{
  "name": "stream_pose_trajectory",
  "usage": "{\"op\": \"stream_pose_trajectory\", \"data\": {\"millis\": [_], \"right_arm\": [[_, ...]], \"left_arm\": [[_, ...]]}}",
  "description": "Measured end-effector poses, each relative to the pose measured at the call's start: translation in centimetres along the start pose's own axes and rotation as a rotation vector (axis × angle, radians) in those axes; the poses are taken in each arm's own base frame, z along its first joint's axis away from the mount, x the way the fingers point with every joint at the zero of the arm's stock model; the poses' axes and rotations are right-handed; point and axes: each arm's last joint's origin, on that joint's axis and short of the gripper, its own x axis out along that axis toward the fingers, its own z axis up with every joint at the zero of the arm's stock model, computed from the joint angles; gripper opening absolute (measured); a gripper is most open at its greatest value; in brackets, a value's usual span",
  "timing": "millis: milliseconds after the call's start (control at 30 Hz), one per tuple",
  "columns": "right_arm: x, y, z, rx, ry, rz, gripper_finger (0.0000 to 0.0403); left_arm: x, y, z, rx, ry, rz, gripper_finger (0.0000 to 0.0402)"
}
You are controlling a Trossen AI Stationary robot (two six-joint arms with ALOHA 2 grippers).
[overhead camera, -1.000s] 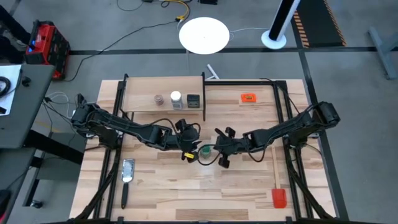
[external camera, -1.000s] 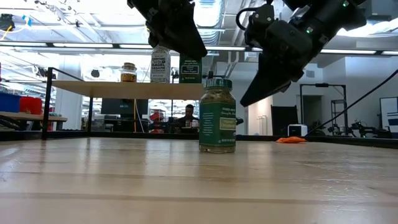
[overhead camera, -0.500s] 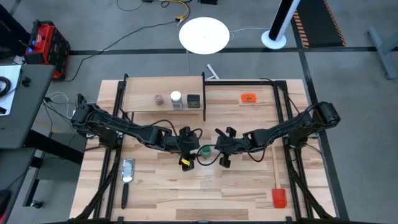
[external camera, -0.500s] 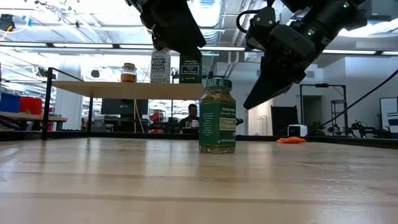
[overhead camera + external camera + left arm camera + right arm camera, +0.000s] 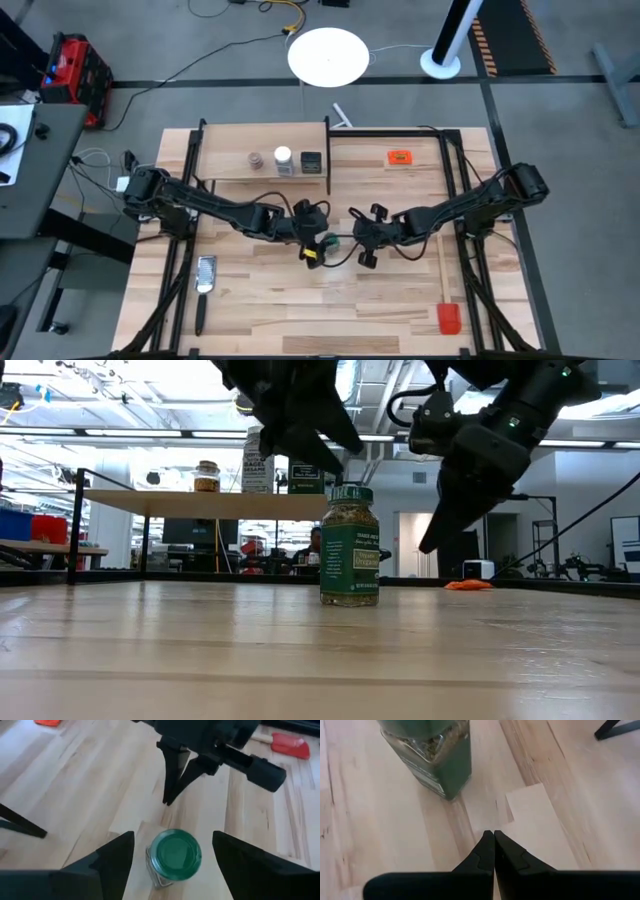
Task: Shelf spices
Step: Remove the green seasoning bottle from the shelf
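Observation:
The green-lidded jar (image 5: 329,241) stands upright on its base at mid-table, also seen in the low view (image 5: 350,546). My left gripper (image 5: 314,241) is open and hovers just above it. In the left wrist view its two fingers (image 5: 173,836) stand on either side of the green lid (image 5: 175,855) without touching. My right gripper (image 5: 365,244) is shut and slants down just right of the jar (image 5: 432,755), clear of it. The shelf (image 5: 225,150) carries the brownish jar (image 5: 257,159), the white-lidded jar (image 5: 283,157) and the black tin (image 5: 311,160).
A flat orange tag (image 5: 400,157) lies far right of the shelf. A red-headed spatula (image 5: 448,318) lies near the right front corner. A metal grater (image 5: 206,273) lies near the left front. The shelf's black frame (image 5: 75,525) raises the plank above the table.
My left gripper has moved right and a little down, from beside the jar to right over its lid, opening wider. My right gripper, shut throughout, has drawn back a little toward the table's right edge, away from the jar. The jar has not moved.

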Motion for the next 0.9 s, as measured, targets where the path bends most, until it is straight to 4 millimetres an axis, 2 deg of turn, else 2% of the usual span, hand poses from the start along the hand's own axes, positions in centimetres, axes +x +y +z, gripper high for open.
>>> {"op": "stream_pose_trajectory", "data": {"millis": [333, 667, 900], "right_arm": [[0.0, -0.1, -0.1, -0.002, 0.011, -0.005, 0.0008], [0.0, -0.1, -0.2, -0.006, 0.023, -0.01, 0.0008], [0.0, -0.1, -0.3, -0.01, 0.031, -0.014, 0.0008]], "left_arm": [[1.0, -0.1, -0.4, -0.002, 0.046, -0.023, 0.0261], [0.6, 0.0, 0.8, -0.006, 0.008, -0.009, 0.0261], [2.1, 0.8, 0.3, -0.093, 0.074, -0.003, 0.0261]]}}
